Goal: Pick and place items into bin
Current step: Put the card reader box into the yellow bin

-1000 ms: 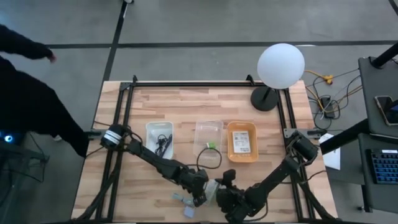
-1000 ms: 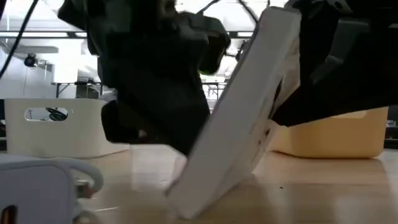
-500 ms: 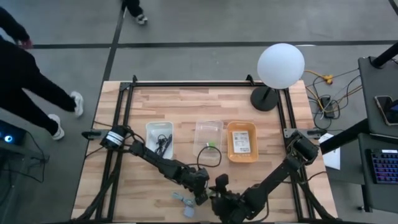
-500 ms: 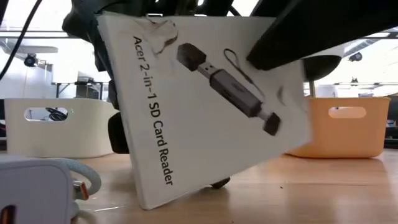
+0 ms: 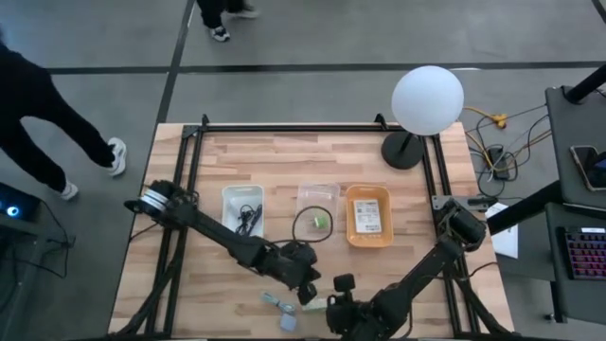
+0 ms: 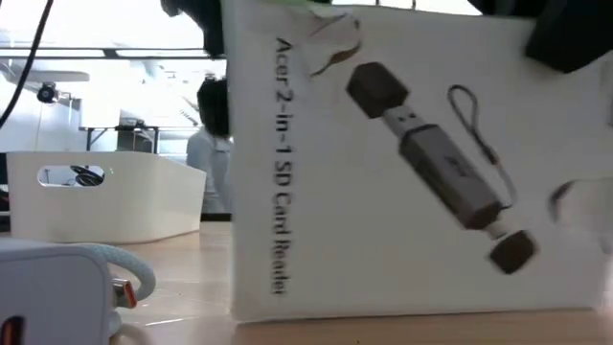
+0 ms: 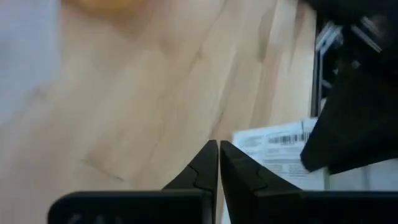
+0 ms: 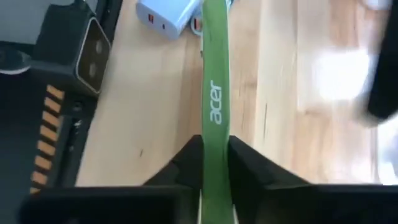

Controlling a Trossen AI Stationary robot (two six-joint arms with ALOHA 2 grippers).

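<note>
A flat white box [image 6: 412, 163] printed "Acer 2-in-1 SD Card Reader" stands upright close to the low camera, near the table's front edge. Its narrow green edge [image 8: 215, 74] runs away between the fingers of my right gripper [image 8: 215, 146], which is shut on it. The gripper shows dark at the box's upper corner [image 6: 573, 38]. My left gripper [image 7: 219, 146] is shut on nothing, just left of the box [image 5: 305, 282] and above the wood. The box's barcode face [image 7: 280, 152] lies beyond it. My right gripper pinches the box between its two fingers [image 8: 186, 158], one on each broad face, straddling the green edge [image 8: 215, 121] near an upper corner. The fingers slant down from above. The box hangs upright with its printed face to the front. Whether its lower edge [image 6: 421, 314] touches the table, I cannot tell.
A white bin [image 5: 243, 210], a clear bin [image 5: 317, 201] and an orange bin [image 5: 367, 215] stand in a row mid-table. A grey-blue charger [image 5: 282, 308] lies left of the box. A white globe lamp [image 5: 427, 99] stands far right. A person [image 5: 43, 104] walks beyond the table's left edge.
The box has gone from leaning edge-on with its lower edge on the table to upright, with its printed face turned to the front. My right gripper has risen and tipped with it. My left gripper has gone up and away from the box.
</note>
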